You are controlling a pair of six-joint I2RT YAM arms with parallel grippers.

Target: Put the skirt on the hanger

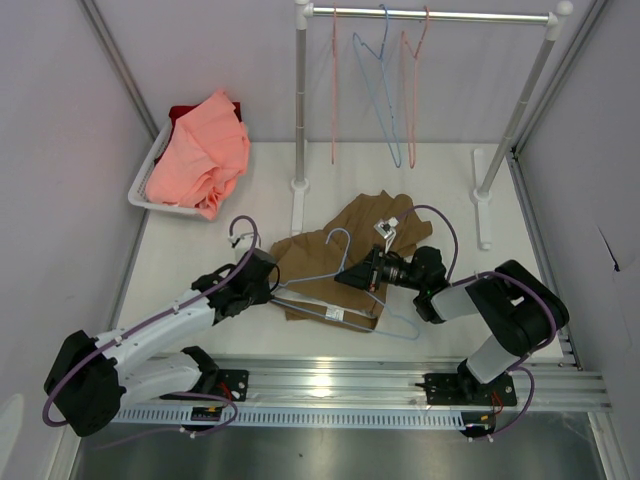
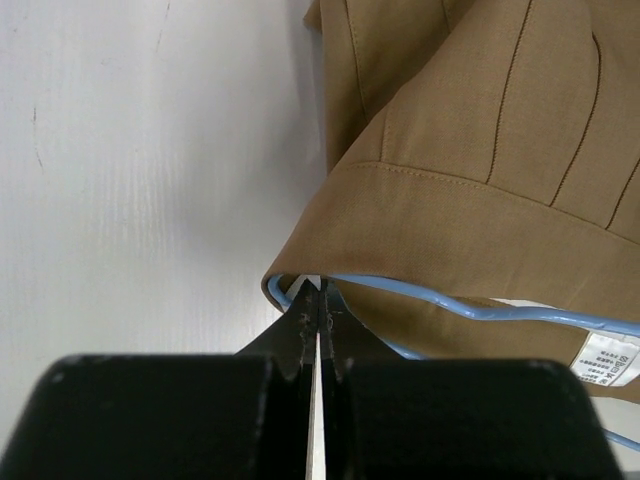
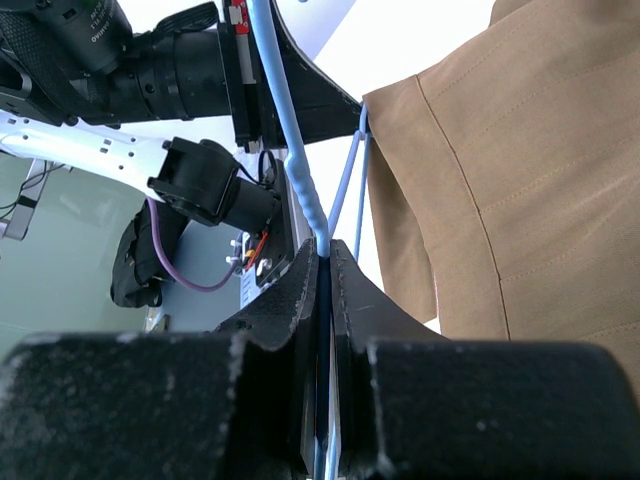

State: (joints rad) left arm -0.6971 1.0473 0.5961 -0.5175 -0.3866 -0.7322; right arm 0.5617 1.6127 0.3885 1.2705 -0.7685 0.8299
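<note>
Closest to me in the left wrist view are the two black fingers of my left claw (image 2: 318, 292). They are pressed tight together. Their tips sit right at the bent corner of the blue hanger (image 2: 480, 309), but I cannot tell if the thin wire is caught between them. From that corner the blue wire runs off to the right, with brown cloth above it and below it. That cloth is the skirt (image 2: 480, 150). A small white label (image 2: 608, 362) shows near its edge.

My right claw (image 3: 322, 262) is pinching the hanger wire. The blue wire goes straight in between its two fingers, and the skirt hangs just beside it on the right.

From above, the skirt lies spread out in the middle of the white worktop (image 1: 180, 255), between my two arms. The hanger lies across its near part, with the hook pointing away from me.

Far back on the left, a white basket (image 1: 140, 188) holds a pile of pink clothes (image 1: 200, 150). Behind the skirt stands a rack (image 1: 430, 15) with three more hangers on its bar.
</note>
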